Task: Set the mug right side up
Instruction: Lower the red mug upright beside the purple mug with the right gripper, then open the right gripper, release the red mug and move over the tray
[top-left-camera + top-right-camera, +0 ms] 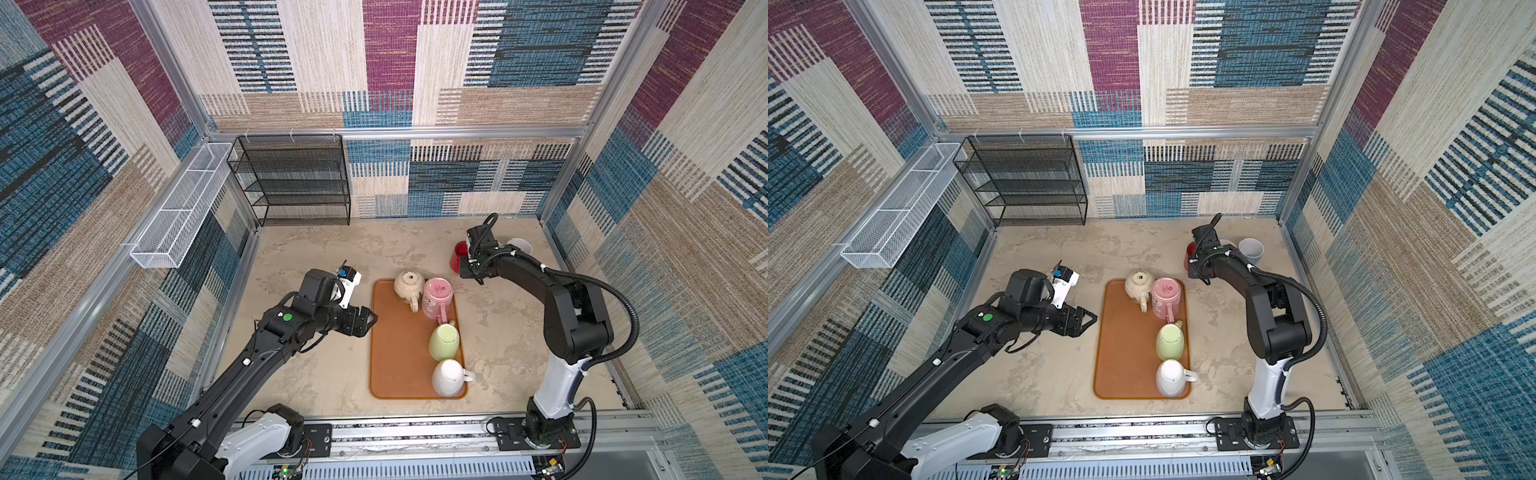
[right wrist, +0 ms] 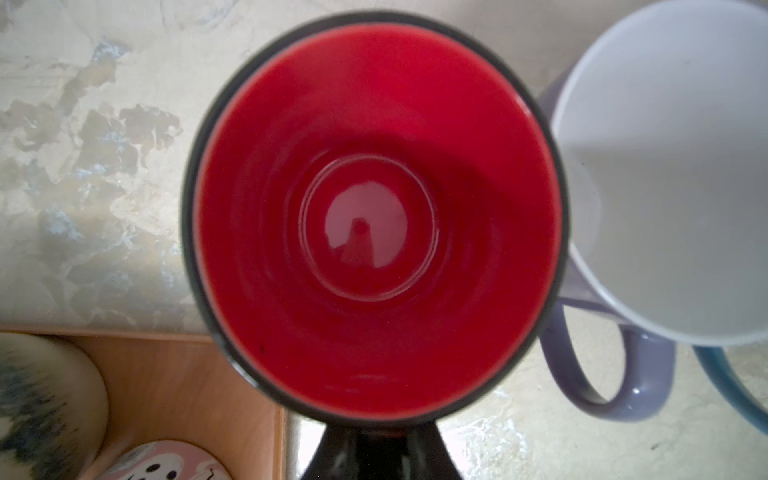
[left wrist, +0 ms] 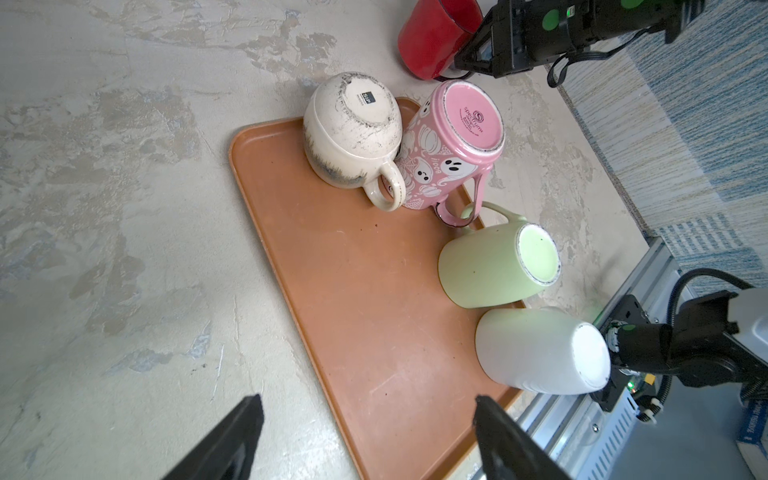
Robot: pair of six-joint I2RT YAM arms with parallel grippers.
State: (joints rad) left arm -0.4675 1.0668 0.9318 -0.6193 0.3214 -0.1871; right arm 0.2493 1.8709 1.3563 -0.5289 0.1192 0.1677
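- Mottled grey bench (image 1: 316, 257), patterned walls all round. Your red mug (image 2: 374, 208) stands on it mouth up, off the far right corner of the tray (image 1: 390, 365) and just beside a lilac mug (image 2: 665, 166).
- Your right hand (image 2: 374, 453) is pinched narrow at the red mug's near side. Whether it has the handle or the wall, you cannot tell from these views.
- The rim looks level, so the turn seems done and the step in hand is most likely the release.
- Check that the base sits flat before you let go. Open only enough to clear, then back straight off, away from the lilac mug, so you neither drag nor tip either one.
- Your left hand (image 1: 368, 322) is spread and empty, hovering by the tray's left edge. It is well apart and can wait there.
- Four mugs sit bottom up on the tray: cream (image 3: 353, 124) and pink (image 3: 453, 145) at the far end, then green (image 3: 494, 266) and white (image 3: 540, 353) along the right side. They look like your next candidates.
- Only the right wrist view looks down into the red mug. It shows a glossy, empty inside, and a blue handle (image 2: 715, 374) past the lilac mug.
- In both top views the right arm hides most of the red mug.
- The left wrist view gives you its red outer wall with the right hand against it, and the marks on the upturned bases.
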